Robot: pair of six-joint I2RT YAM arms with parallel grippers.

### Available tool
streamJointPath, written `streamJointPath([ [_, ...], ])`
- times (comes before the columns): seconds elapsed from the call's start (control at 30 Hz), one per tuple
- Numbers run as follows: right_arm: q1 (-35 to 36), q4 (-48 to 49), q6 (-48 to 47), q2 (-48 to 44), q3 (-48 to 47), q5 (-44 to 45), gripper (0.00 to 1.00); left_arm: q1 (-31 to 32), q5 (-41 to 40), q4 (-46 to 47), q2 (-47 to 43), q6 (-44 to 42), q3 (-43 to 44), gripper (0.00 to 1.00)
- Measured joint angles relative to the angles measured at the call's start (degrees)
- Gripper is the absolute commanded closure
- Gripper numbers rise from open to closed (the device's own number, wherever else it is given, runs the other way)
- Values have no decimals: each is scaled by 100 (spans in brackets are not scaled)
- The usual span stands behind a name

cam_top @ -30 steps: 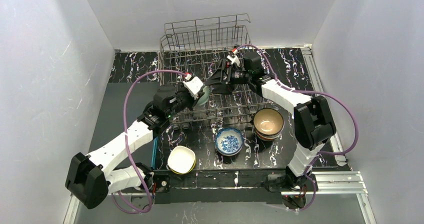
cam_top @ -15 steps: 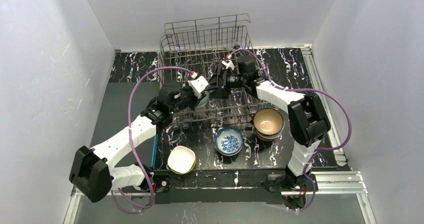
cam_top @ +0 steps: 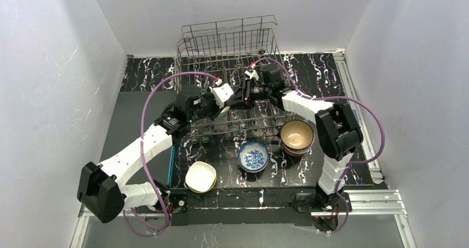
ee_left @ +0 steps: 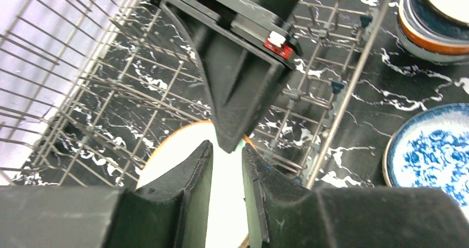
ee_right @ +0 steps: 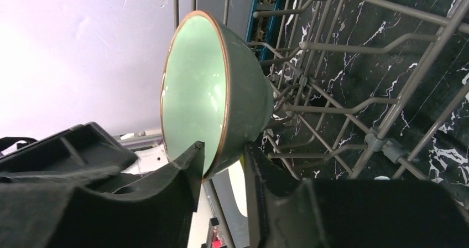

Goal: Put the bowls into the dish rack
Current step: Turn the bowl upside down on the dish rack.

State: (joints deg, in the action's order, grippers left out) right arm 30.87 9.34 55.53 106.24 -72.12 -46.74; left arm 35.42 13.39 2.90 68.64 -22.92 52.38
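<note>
A black, white-veined mat (cam_top: 149,73) is being seen lying beneath the left gripper (ee_left: 227,148) and right gripper (ee_right: 223,148); white walls (cam_top: 55,65) are being shown enclosing both.

I get soft, even overhead light; white walls (cam_top: 50,65) bright, shadows faint. Wrist views: near foreground soft, glare washes mint bowl (ee_right: 193,87) interior.

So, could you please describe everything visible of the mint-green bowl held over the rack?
The mint-green bowl looks like glazed ceramic: pale and glossy inside, darker green outside, with a thin copper-coloured rim. It stands on edge over the dish rack, mouth facing sideways. The right gripper is closing on its rim, one finger inside and one outside. The left gripper straddles it too; whether it grips cannot be told.
</note>
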Motion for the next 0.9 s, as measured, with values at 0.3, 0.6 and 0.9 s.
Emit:
streamJointPath([
  [0.3, 0, -450, -439, 44, -48, 212, 86, -4, -297, -37, -2, -197, 146, 44],
  [0.6, 15, -1547, -1335, 55, -560, 844, 99, -7, -1432, -2, 61, 350, 328, 2],
  [0.9, 72, -2302, -2168, -92, -999, 1541, 99, -162, -2149, -315, 328, 1362, 887, 2],
])
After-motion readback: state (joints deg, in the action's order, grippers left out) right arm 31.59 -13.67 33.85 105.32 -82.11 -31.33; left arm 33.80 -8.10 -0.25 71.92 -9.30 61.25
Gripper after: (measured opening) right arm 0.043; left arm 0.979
